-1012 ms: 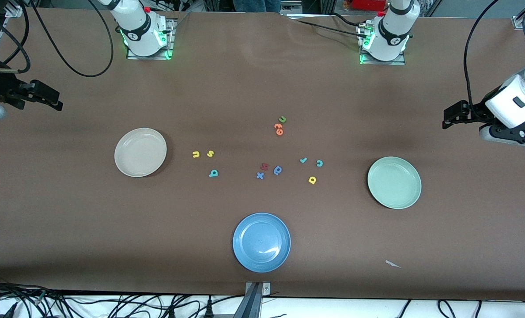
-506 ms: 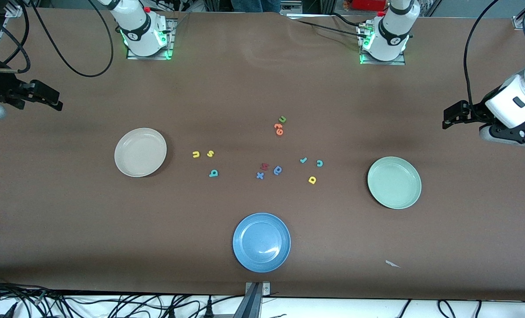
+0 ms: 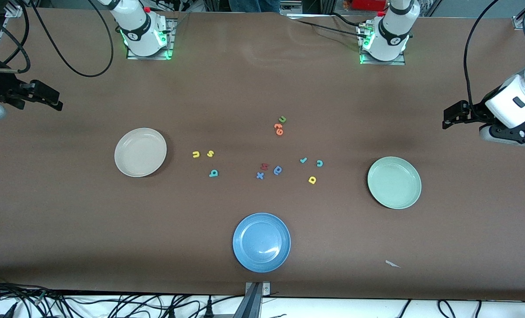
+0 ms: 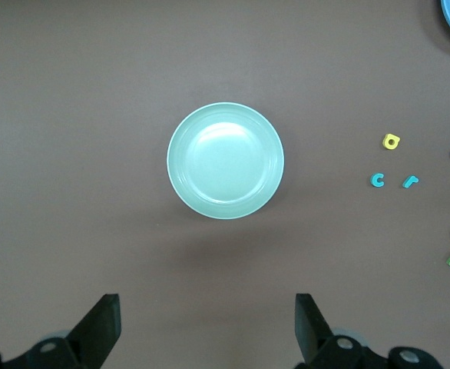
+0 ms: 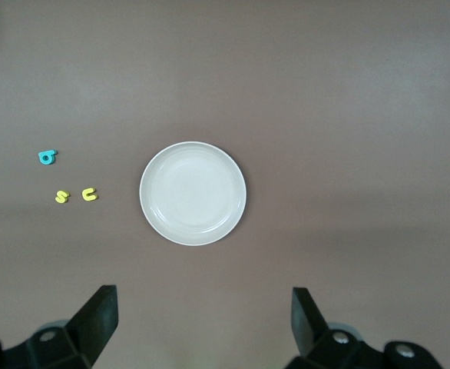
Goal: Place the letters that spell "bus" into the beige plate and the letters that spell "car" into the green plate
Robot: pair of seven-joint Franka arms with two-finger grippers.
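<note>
Brown cloth covers the table [image 3: 262, 88], and nothing on it has shifted over the last second: both arms wait, unmoved, at their ends, so the task has not begun. The left gripper [image 4: 207, 327] hangs high over bare cloth beside the green plate [image 3: 394, 182], jaws wide and empty. The right gripper [image 5: 203, 323] hangs likewise beside the beige plate [image 3: 140, 152], jaws wide, holding nothing.

Both plates are empty. Yellow u [image 3: 195, 154] and yellow s [image 3: 210, 153] lie side by side near the beige plate, with teal b [image 3: 213, 173] just nearer the camera. Teal r [image 3: 303, 160], teal c [image 3: 319, 163] and yellow a [image 3: 312, 179] cluster toward the green plate. Between the groups lie distractors: red letter [image 3: 264, 166], blue round letter [image 3: 277, 170], blue x [image 3: 260, 176], then green u [image 3: 282, 119] and orange letter [image 3: 278, 129] farther off. A blue plate [image 3: 261, 242] sits nearest the camera.
</note>
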